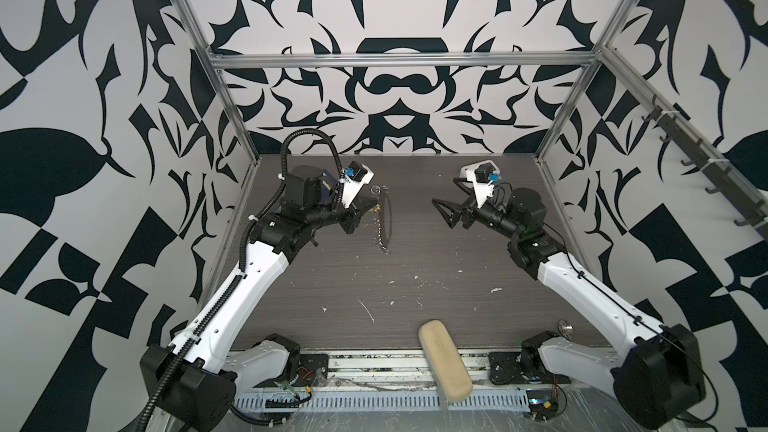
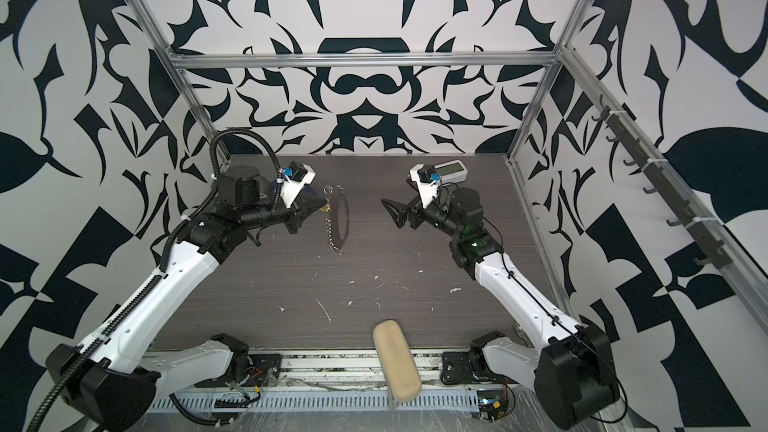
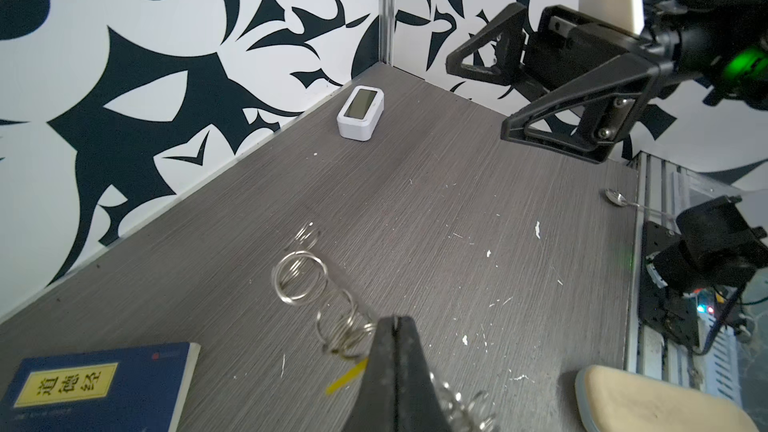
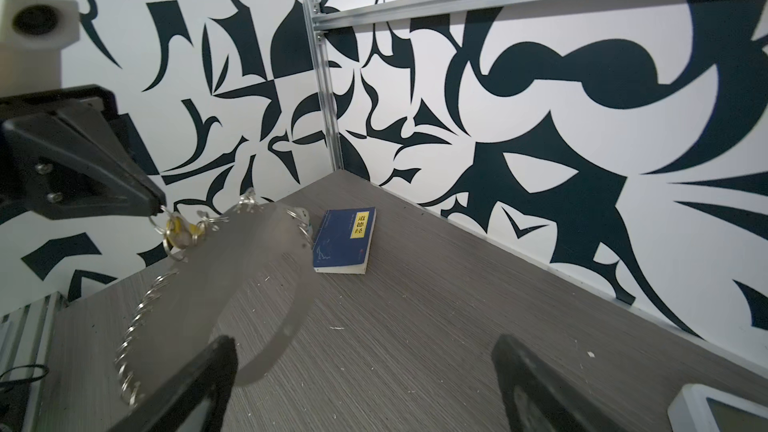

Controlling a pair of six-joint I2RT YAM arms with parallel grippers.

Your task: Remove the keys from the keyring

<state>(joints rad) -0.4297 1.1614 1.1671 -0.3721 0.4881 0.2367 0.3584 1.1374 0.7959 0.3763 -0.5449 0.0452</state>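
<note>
The main danger is that the keyring point(image 3: 299, 276) slips out of the left hand point(image 4: 156, 209). This hand, with its fingers pressed together, pinches only a thin wire ring at its very tips, and the whole weight of the chain point(image 4: 137, 326) and of the see-through strap point(image 1: 388, 218) hangs from this small point. The strap shows blurred in the right wrist view, so I judge that it swings. A swinging load can twist the ring out of the grip, or carry the brass key point(image 4: 176, 228) aside when the other hand comes. The key sits just below the left fingertips, among the rings, and it is very small, so the right hand point(image 1: 446, 213) may close on a wrong ring or on the strap. The left hand is raised above the bench point(image 1: 415, 284), with its tips pointing toward the right hand. The right hand is fully spread and holds nothing. It is also raised, well apart from the keyring and facing it. Whether the low end of the chain touches the bench, I cannot tell. A blue book point(image 4: 345, 238) lies on the bench near the left hand.
</note>
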